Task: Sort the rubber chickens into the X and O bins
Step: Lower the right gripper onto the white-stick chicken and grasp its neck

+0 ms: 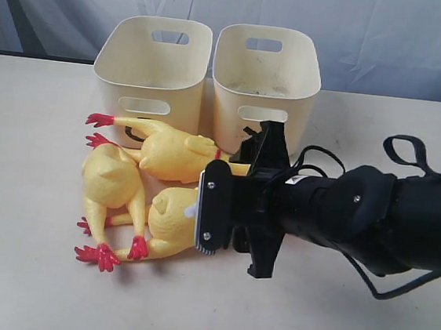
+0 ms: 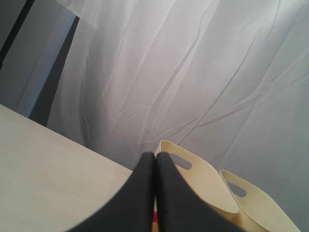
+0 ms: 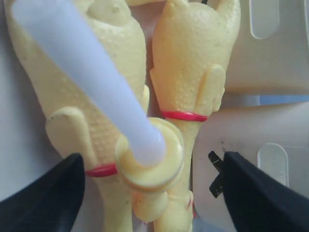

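Note:
Three yellow rubber chickens lie in front of the bins: one against the bins (image 1: pixel 176 152), one to the left (image 1: pixel 112 181), one nearest (image 1: pixel 169 223). My right gripper (image 1: pixel 236 206) reaches in over them from the right. In the right wrist view it (image 3: pixel 152 188) is open, with its fingers wide on either side of a chicken's round yellow cap (image 3: pixel 150 164) and white tube (image 3: pixel 91 72), touching neither. The O bin (image 1: pixel 151 71) stands left, the X bin (image 1: pixel 264 83) right. My left gripper (image 2: pixel 155 159) is shut, raised and facing the bins (image 2: pixel 198 183).
A grey curtain (image 1: pixel 360 38) hangs behind the table. The right arm's cable (image 1: pixel 407 149) loops above the tabletop on the right. Two chicken bodies (image 3: pixel 193 63) lie side by side in front of the O bin.

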Controlling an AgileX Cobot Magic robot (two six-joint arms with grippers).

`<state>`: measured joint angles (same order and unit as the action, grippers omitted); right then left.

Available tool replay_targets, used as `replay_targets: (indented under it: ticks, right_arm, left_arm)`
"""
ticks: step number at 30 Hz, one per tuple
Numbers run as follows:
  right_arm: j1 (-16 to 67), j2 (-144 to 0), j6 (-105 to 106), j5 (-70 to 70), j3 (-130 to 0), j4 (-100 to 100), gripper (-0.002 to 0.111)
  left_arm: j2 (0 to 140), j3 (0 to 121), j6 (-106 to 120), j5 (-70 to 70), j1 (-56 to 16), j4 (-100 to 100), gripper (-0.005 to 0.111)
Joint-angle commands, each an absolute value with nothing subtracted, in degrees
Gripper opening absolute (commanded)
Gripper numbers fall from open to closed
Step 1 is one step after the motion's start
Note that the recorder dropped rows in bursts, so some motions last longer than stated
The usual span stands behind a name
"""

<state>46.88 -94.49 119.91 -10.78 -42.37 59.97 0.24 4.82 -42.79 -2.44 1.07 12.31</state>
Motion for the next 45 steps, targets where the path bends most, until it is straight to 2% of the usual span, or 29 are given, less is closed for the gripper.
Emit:
replay_targets:
  ticks: [1,16,20,36,38,45]
  right_arm:
    - [46.95,-95.83,119.75,-12.63,-42.61,60.02,0.073]
    - [46.95,-97.29,111.04,-13.72,-44.65,54.04,0.071]
    - [46.95,-98.33,110.90,-13.80,-45.44,54.04,0.067]
    - [46.95,-98.56,110.76,-12.82,-45.44,54.25,0.067]
    - [46.95,-98.56,110.76,-12.82,-45.44,54.36,0.064]
    - [46.95,-98.56,110.76,-12.82,-45.44,54.25,0.042]
  left_arm:
    - [0.00,5.12,-42.92,-2.57,0.43,12.74,0.000]
    - [0.00,5.12,-42.92,-2.81,0.43,12.74,0.000]
    - [0.00,5.12,-42.92,-2.81,0.43,12.74,0.000]
    - [0.00,5.12,-42.81,-2.79,0.43,12.74,0.000]
    - [0.00,5.12,-42.81,-2.79,0.43,12.74,0.000]
    - [0.00,5.12,-42.81,-2.79,0.43,12.74,0.000]
